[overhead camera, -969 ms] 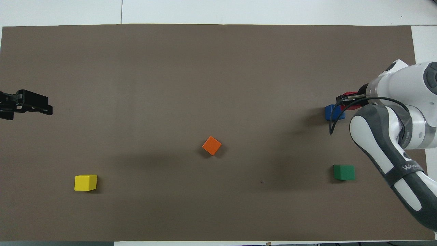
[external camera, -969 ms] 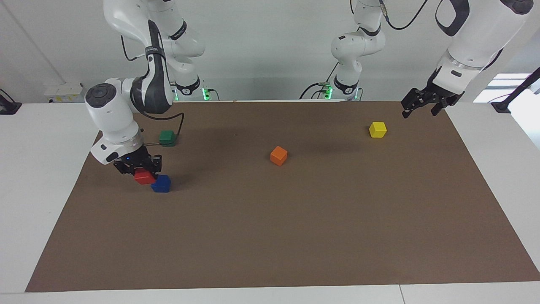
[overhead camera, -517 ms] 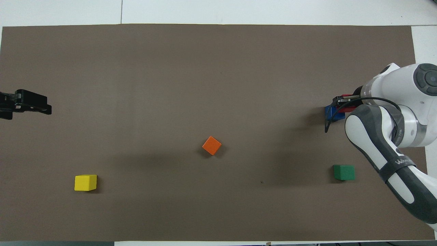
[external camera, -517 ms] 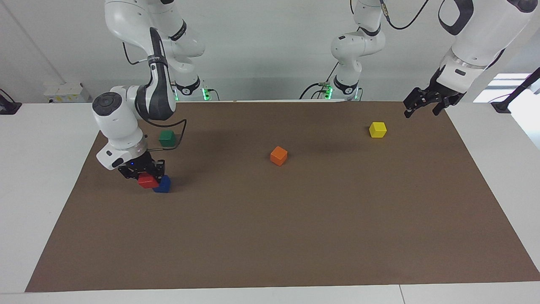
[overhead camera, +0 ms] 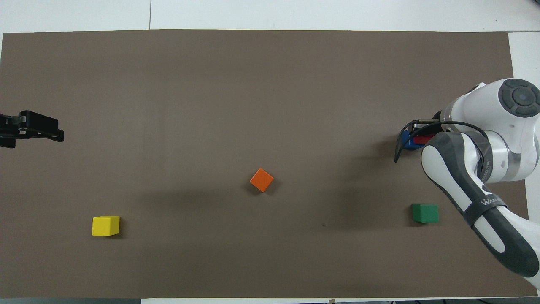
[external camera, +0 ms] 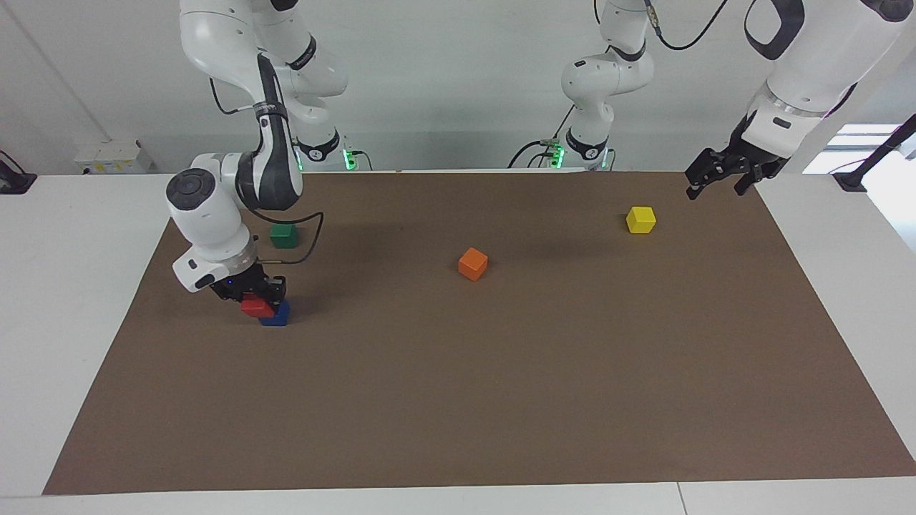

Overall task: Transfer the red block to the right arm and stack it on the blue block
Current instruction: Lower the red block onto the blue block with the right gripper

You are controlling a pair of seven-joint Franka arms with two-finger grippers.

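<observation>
Brown paper covers the counter (external camera: 501, 400) in the facing view, with white margins around it. Near the edge at the right arm's end, the right gripper (external camera: 252, 299) pinches the red block (external camera: 256, 307) in its jaws and holds it low over the blue block (external camera: 276, 314). The red block overlaps the blue one but looks shifted toward the counter edge, and I cannot tell if they touch. So I judge that the stacking is in its last part: what is left is to center, lower and let go. The left gripper (external camera: 724, 174) waits in the air about halfway along the left arm's end; its jaws look spread and hold nothing. The green block (external camera: 284, 234) lies nearer to the robots than the blue block, well apart from it.

Seen from the overhead view, the right arm hides most of the stack; only a strip of the red block (overhead camera: 421, 139) and a bit of the blue block (overhead camera: 406, 139) show. The orange block (overhead camera: 261, 180) lies in the middle of the counter and the yellow block (overhead camera: 105, 225) toward the left arm's end, both well apart from the stack. Open room is on every side, though the paper's edge is near.
</observation>
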